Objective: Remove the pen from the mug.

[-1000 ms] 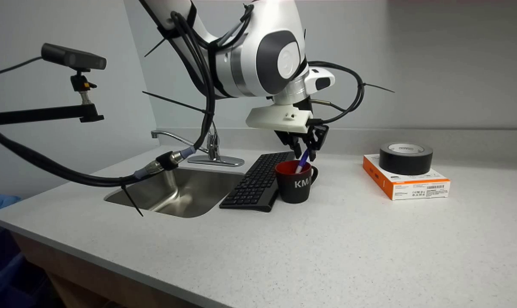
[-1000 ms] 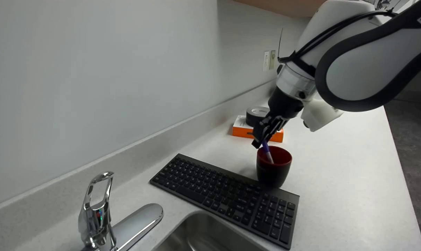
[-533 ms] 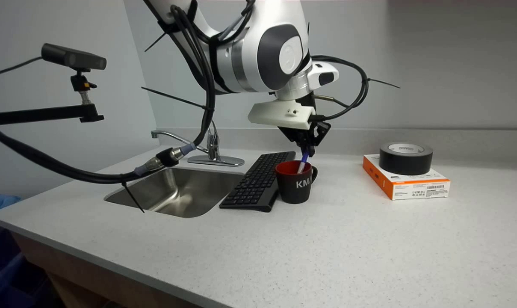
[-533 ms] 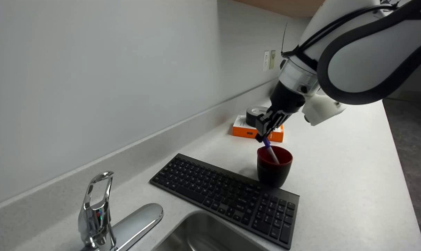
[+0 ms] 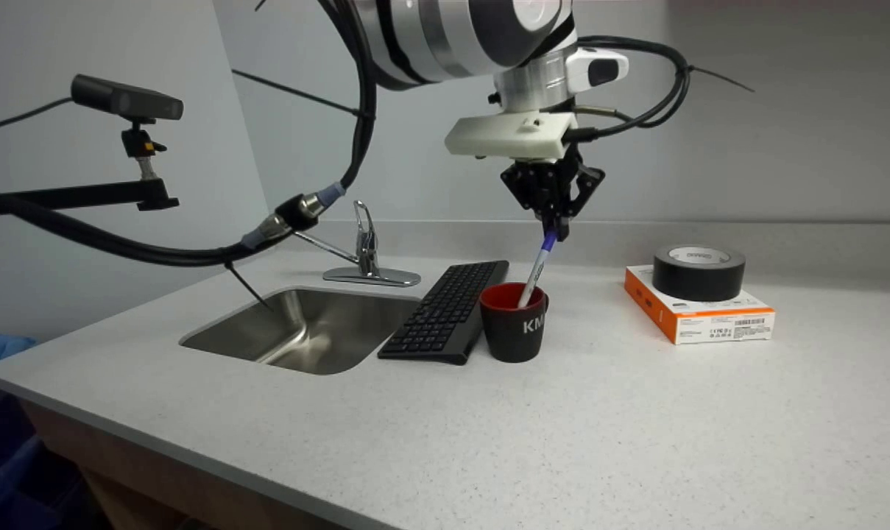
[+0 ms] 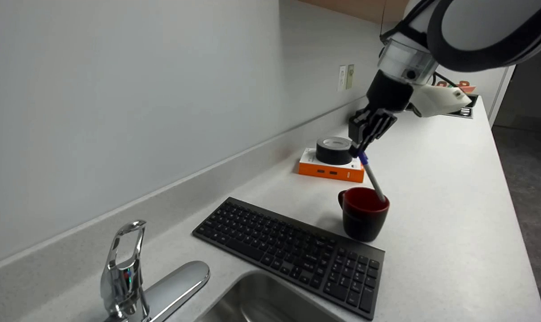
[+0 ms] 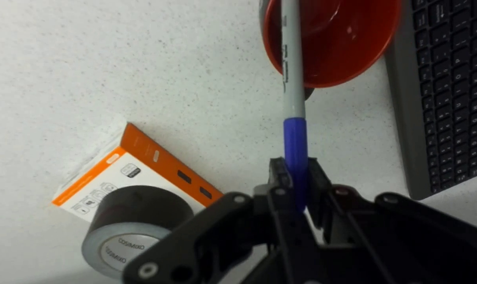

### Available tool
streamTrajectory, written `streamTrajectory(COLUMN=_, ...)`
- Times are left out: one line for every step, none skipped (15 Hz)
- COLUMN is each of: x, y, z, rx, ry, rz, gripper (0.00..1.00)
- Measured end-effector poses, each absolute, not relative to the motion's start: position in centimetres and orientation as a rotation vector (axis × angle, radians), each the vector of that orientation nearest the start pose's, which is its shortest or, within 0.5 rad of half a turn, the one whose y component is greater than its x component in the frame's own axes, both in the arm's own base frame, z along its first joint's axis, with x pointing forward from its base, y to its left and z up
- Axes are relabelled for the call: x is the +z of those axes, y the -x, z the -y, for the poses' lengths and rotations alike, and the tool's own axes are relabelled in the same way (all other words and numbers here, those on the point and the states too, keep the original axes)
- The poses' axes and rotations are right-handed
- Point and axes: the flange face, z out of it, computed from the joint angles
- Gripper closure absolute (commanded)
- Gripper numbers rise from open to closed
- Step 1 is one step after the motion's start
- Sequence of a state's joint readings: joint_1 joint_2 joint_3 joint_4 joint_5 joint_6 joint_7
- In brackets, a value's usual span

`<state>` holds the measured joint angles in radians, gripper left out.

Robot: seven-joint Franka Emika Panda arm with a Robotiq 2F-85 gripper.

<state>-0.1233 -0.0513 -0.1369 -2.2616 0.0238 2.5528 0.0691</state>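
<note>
Low in the wrist view, we see the claw (image 7: 296,173) pinching the pen (image 7: 293,94), slanted into the mug (image 7: 350,51), upper right.

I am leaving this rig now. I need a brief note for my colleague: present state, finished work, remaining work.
Black two-fingered gripper: closed on the blue end of the thin pale-bodied pen.
Pen: tilted, mostly above the rim, lower end inside the squat black red-lined mug.
Mug: standing on the pale speckled counter.
Done: pen gripped.
Left: lift its lower end clear of the mug.
</note>
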Motion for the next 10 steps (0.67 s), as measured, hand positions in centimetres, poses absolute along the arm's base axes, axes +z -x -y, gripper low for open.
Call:
streamTrajectory(x=42.4, y=-52.0, z=15.0, rx=-0.478, ry=3.061, rz=-0.56, gripper=0.96)
streamTrajectory(x=42.6, y=-51.6, z=16.0, rx=-0.411, ry=3.063, rz=-0.584, gripper=0.96)
streamTrajectory(x=42.6, y=-51.2, z=17.1, rx=-0.347, ry=3.063, rz=-0.611, gripper=0.96)
streamTrajectory(x=42.4, y=-50.8, z=18.2, rx=-0.285, ry=3.061, rz=-0.64, gripper=0.96)
streamTrajectory(x=41.9, y=-50.4, z=19.2, rx=-0.233, ry=3.057, rz=-0.67, gripper=0.96)
streamTrajectory(x=41.4, y=-50.2, z=20.1, rx=-0.182, ry=3.052, rz=-0.697, gripper=0.96)
streamTrajectory(x=40.7, y=-50.0, z=21.0, rx=-0.141, ry=3.049, rz=-0.722, gripper=0.96)
streamTrajectory(x=40.0, y=-50.0, z=21.8, rx=-0.109, ry=3.047, rz=-0.742, gripper=0.96)
streamTrajectory(x=39.2, y=-50.1, z=22.4, rx=-0.084, ry=3.048, rz=-0.758, gripper=0.96)
streamTrajectory(x=38.3, y=-50.3, z=22.9, rx=-0.058, ry=3.049, rz=-0.77, gripper=0.96)
